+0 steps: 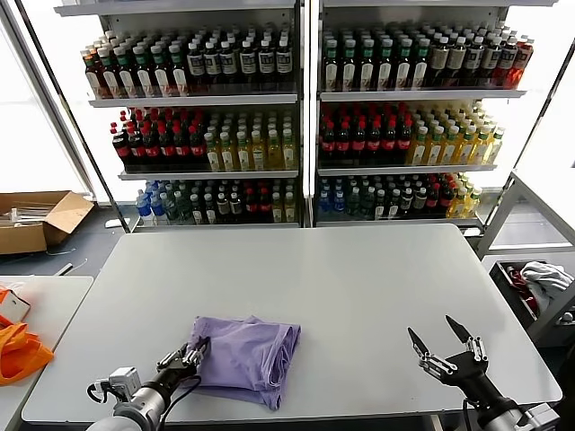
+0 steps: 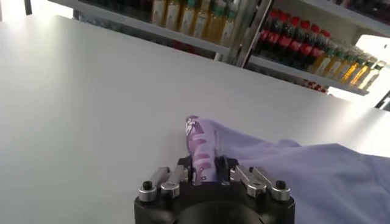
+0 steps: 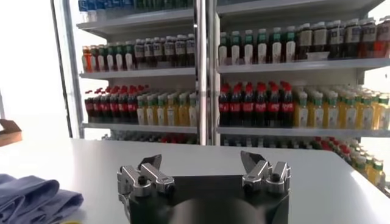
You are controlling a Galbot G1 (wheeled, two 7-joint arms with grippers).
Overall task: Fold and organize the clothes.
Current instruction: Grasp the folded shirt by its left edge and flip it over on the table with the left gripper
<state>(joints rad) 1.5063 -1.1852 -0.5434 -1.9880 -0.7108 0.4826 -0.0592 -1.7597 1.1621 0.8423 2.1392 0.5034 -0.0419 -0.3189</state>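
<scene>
Head view: lavender T-shirt (image 1: pixel 247 355) lies folded in a rough bundle on the grey table (image 1: pixel 359 287), near the front edge, about 7 o'clock from table centre. Left end effector (image 1: pixel 191 355) sits at the shirt's 9 o'clock edge, fingers pinched onto the fabric there. Right end effector (image 1: pixel 443 344) hovers over the table at about 4 o'clock from centre, well apart from the shirt, fingers spread wide, holding nothing. Drink shelves (image 1: pixel 305 117) at 12 o'clock behind the table; cardboard box (image 1: pixel 36 220) on the floor at 10 o'clock; orange cloth (image 1: pixel 18 350) on a side table at 9 o'clock.

Left wrist view: left end effector (image 2: pixel 207 173) is clamped on a raised fold of the T-shirt (image 2: pixel 304 176); dark purple print shows on the pinched ridge (image 2: pixel 200 143). Rest of the shirt lies flat on the table (image 2: pixel 91 91).

Right wrist view: right end effector (image 3: pixel 204 167) released, empty, above the table (image 3: pixel 329 182). Edge of the T-shirt (image 3: pixel 30 198) visible off to one side, not touching.
</scene>
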